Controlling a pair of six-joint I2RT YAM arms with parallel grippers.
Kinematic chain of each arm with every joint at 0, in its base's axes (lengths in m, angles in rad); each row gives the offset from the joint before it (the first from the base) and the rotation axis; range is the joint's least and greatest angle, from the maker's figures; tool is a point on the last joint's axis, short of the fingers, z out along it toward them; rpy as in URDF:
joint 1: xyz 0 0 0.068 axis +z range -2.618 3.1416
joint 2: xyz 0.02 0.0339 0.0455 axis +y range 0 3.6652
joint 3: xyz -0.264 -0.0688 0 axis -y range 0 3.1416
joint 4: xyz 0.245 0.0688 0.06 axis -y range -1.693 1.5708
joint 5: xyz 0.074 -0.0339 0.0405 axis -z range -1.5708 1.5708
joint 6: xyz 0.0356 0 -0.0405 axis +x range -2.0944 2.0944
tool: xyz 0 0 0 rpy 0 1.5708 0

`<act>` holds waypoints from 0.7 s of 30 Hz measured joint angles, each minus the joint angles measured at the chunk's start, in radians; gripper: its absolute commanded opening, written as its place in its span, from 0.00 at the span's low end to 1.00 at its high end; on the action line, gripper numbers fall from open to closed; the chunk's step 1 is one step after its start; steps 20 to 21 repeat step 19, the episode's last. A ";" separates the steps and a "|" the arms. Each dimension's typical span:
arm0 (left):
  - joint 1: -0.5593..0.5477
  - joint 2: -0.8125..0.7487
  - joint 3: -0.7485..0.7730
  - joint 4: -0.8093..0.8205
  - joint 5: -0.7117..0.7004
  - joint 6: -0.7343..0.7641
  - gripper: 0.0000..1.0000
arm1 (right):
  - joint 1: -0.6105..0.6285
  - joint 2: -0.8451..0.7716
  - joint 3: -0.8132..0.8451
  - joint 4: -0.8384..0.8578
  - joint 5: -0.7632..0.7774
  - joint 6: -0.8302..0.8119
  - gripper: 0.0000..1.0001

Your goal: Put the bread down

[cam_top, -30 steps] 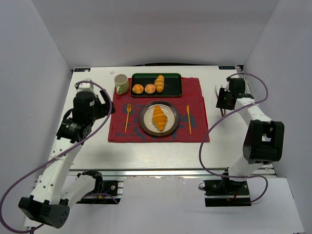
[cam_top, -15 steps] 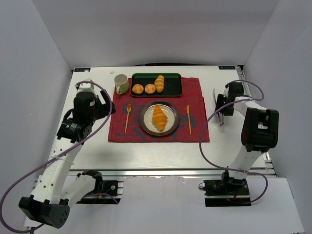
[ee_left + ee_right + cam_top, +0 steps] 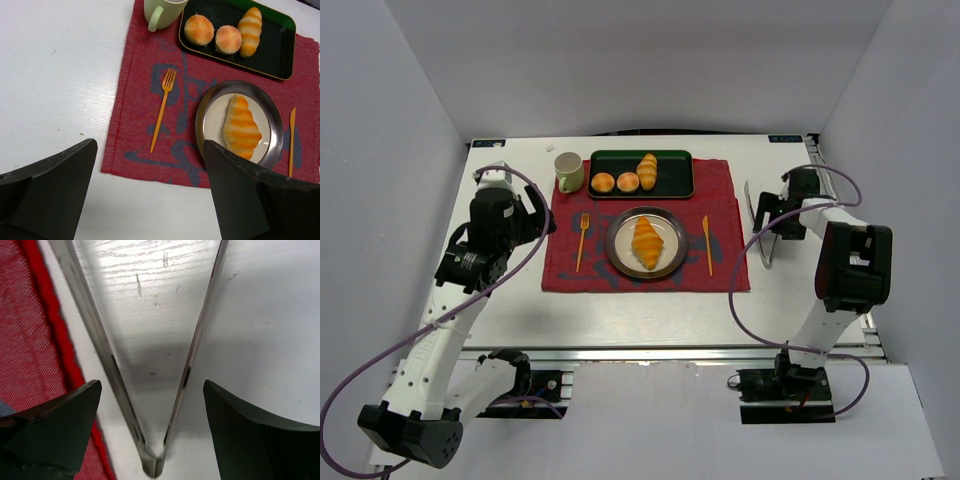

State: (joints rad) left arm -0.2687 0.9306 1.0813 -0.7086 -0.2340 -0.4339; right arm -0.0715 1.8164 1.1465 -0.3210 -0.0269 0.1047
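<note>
The bread (image 3: 647, 243), a golden-orange ridged croissant, lies on the round metal plate (image 3: 616, 254) in the middle of the red mat; the left wrist view also shows the bread (image 3: 242, 126) on the plate (image 3: 202, 120). My right gripper (image 3: 776, 214) is open, low over the table right of the mat. Metal tongs (image 3: 95, 325) lie spread in a V on the white table between its fingers, touched by neither; from above the tongs (image 3: 751, 205) sit just beside the mat's edge. My left gripper (image 3: 538, 218) hangs open and empty left of the mat.
A dark green tray (image 3: 675, 189) at the mat's back holds two round buns (image 3: 615, 182) and a narrow twisted roll (image 3: 647, 170). A pale green mug (image 3: 568, 171) stands left of it. An orange fork (image 3: 583, 240) and orange knife (image 3: 707, 243) flank the plate.
My right gripper has opened wide, and the tongs now lie spread on the table beneath it. The right arm's elbow shifted. The left arm and the bread have not moved.
</note>
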 measured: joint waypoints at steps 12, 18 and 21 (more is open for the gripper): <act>0.000 0.000 0.014 -0.017 -0.014 0.000 0.98 | 0.004 -0.537 -0.112 -0.063 -0.020 0.090 0.89; 0.000 -0.006 0.014 -0.017 -0.017 0.000 0.98 | 0.017 -0.722 -0.263 -0.050 -0.094 0.135 0.89; 0.000 -0.006 0.013 -0.016 -0.017 0.000 0.98 | 0.021 -0.728 -0.275 -0.056 -0.106 0.137 0.90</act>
